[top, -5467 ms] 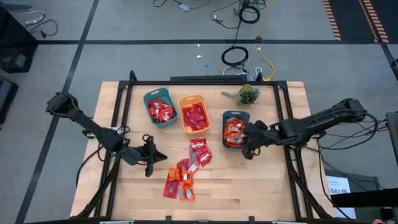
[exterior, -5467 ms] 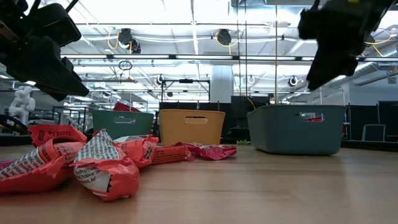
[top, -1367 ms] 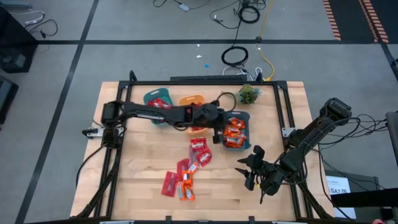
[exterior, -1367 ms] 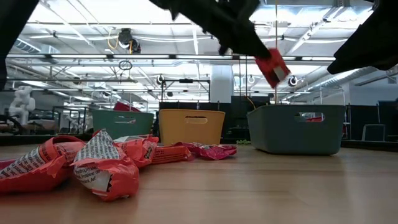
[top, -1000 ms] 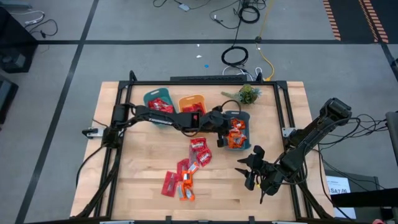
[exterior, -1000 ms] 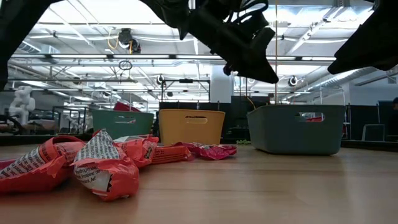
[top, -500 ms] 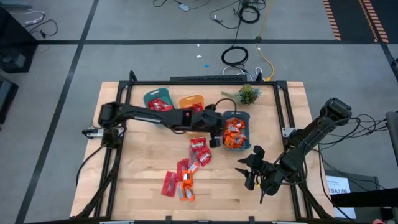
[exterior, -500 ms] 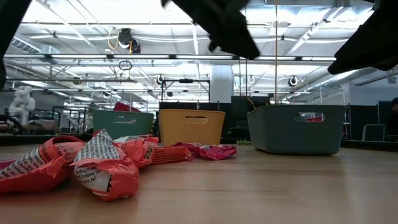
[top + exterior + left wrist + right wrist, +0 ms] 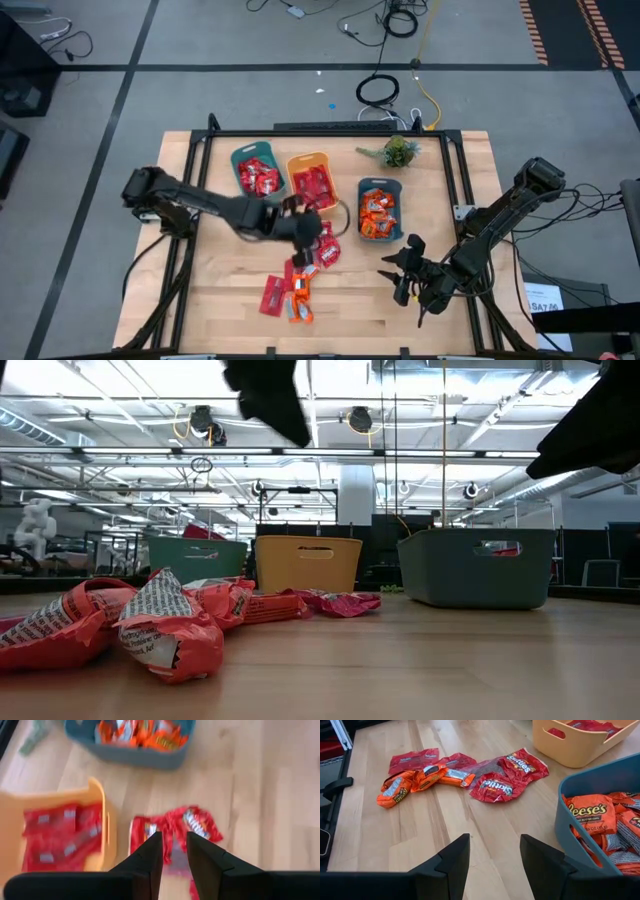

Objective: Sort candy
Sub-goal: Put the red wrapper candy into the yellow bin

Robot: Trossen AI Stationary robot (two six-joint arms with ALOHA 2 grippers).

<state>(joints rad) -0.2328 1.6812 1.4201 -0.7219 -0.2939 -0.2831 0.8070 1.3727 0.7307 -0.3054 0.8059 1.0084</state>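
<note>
Since half a second ago my left gripper (image 9: 305,232) has pulled back from the blue-grey bin (image 9: 379,187) and now hangs over the loose candy (image 9: 322,243) mid-table, fingers (image 9: 150,852) slightly apart with nothing between them. Left to right I see the teal bin (image 9: 239,158), the orange bin (image 9: 309,160) of red packets, then the blue-grey one with orange packets. More candy (image 9: 288,293) lies nearer the front edge. My right gripper (image 9: 405,272) waits front right, fingers spread, empty.
</note>
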